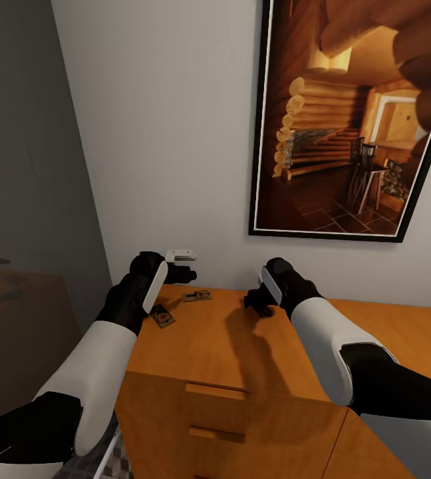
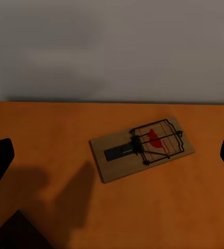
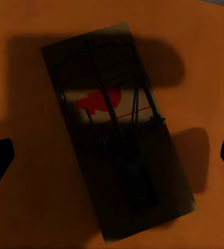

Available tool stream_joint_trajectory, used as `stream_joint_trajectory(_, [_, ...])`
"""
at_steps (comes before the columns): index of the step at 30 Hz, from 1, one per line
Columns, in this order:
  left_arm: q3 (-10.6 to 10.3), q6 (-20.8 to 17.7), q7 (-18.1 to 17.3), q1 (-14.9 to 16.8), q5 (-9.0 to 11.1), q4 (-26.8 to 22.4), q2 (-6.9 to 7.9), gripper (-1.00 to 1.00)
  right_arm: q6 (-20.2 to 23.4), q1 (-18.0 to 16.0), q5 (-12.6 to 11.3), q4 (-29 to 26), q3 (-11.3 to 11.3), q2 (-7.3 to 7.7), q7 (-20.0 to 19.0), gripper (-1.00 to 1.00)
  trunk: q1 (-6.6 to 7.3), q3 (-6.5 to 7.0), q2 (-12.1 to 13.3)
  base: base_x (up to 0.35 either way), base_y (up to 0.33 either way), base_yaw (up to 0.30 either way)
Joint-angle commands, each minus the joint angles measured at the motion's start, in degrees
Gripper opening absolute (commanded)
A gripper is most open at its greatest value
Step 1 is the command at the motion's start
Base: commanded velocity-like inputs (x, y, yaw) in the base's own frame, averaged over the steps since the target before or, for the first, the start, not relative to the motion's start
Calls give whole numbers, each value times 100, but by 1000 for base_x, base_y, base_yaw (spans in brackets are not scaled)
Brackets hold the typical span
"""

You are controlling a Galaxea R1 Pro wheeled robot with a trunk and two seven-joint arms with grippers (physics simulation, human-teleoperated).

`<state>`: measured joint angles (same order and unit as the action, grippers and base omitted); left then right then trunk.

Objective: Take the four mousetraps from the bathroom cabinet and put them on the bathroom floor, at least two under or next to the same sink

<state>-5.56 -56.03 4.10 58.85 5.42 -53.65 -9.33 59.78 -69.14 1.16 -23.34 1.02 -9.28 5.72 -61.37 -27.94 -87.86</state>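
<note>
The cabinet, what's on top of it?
On the cabinet top, two mousetraps lie near the left gripper. The right gripper hangs over a third. A fourth may be hidden; I cannot tell.

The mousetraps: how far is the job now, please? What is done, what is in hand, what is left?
Done: nothing visible; no trap is on the floor. Two mousetraps, one near the wall and one by the left arm, lie on the cabinet top. In hand: the open right tool hovers above a third trap; the open left tool faces a trap, holding nothing. Left: grasping and moving them to the floor by the sink.
</note>
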Motion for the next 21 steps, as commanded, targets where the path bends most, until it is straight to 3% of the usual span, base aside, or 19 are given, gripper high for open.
stream_joint_trajectory(1, [-6,-22,42,4,55,-5,1,100,22,-3,7,-5,11,-2,15,100,0,-7,-4,0,0,0])
stream_joint_trajectory(21, [-6,-22,38,4,55,36,1,100,22,-3,7,94,4,5,8,100,0,-7,-4,0,0,0])
